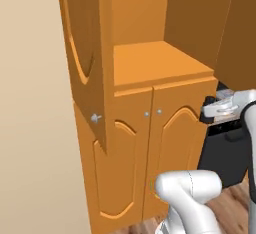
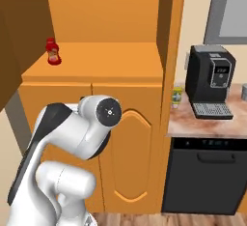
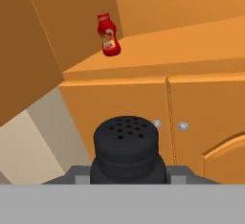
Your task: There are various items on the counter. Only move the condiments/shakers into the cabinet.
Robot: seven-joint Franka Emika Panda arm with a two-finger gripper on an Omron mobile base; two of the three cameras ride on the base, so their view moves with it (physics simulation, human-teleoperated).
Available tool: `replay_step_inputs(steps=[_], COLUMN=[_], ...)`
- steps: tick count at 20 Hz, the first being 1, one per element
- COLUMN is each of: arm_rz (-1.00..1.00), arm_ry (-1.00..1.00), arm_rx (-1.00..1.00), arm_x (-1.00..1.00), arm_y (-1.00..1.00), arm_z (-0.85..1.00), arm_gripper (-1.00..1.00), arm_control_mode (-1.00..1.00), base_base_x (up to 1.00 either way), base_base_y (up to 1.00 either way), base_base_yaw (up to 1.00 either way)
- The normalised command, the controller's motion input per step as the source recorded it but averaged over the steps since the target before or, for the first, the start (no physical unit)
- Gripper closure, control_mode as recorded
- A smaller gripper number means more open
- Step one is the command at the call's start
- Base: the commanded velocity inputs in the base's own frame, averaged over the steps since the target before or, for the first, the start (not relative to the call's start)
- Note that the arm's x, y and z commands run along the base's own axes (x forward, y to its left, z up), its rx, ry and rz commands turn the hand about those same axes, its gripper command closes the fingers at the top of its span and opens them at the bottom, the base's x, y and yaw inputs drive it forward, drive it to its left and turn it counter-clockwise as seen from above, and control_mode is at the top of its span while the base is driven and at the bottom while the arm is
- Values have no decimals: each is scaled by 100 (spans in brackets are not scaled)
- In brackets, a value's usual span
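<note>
While my gripper hangs before the cabinet, it is clenched on the shaker, a squat black cylinder with a domed, hole-dotted top. The shaker's base is hidden between my fingers, which barely show beside it. The cabinet is smooth orange wood with arched panel doors and 3 small silver knobs. On its open shelf, above the shaker and well apart from it, stands the glossy red ketchup, near the left wall. On the speckled reddish counter, the yellow mustard is partly cut off by the cabinet's side, beside the boxy black coffee machine.
</note>
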Motion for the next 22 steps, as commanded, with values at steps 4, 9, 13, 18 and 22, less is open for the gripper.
replay_step_inputs(steps=[4, 9, 13, 18, 22], arm_rz=[0, 0, 0, 3, 24], arm_ry=[0, 0, -2, 0, 0], arm_rx=[0, 0, -1, 0, 2], arm_x=[0, 0, 2, 51, 91], arm_y=[0, 0, 3, 0, -3], arm_z=[0, 0, 18, 20, 6], arm_gripper=[100, 100, 100, 100, 100], arm_control_mode=[100, 100, -100, -100, -100], base_base_x=[78, 28, 0, 0, 0], base_base_y=[70, 57, 6, 0, 0], base_base_yaw=[-5, -1, 0, 0, 0])
